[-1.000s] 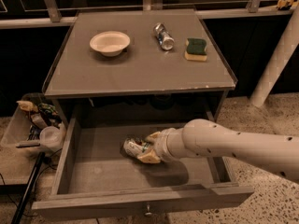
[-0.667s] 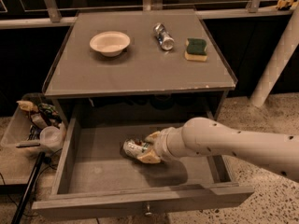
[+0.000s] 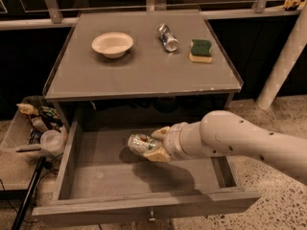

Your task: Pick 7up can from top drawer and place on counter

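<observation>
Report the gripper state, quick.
The gripper: closed, holding the can, low inside the open drawer.

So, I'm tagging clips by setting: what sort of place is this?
Probably an indoor test mock-up of a kitchen: a grey counter with bowl and sponge, and a speckled floor. The claw holds the 7up can in the open top drawer.
</observation>
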Tool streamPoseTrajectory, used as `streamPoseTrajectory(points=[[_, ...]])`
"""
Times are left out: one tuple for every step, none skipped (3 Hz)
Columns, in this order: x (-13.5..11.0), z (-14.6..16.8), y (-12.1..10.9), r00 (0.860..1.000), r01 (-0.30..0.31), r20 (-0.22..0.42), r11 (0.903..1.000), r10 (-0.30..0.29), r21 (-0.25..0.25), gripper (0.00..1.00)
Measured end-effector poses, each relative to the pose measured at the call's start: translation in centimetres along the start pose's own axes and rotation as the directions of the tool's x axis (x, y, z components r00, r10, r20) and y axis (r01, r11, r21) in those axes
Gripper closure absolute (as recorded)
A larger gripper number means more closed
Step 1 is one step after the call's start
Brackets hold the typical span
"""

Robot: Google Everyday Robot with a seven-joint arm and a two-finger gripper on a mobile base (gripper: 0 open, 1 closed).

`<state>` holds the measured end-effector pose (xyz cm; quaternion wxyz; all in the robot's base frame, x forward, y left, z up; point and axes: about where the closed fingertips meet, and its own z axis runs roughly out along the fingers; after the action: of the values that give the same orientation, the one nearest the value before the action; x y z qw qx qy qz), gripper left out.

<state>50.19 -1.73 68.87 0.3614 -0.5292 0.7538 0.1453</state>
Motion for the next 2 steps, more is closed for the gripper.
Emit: streamPoseTrajectory(points=[[-1.6, -3.4, -0.5, 0.999, 0.018, 0.041, 0.9994, -0.019, 0.031, 1.0], [-3.9, -7.2, -1.2, 0.994, 0.047, 0.096, 0.9968, -0.054, 0.065, 1.0]])
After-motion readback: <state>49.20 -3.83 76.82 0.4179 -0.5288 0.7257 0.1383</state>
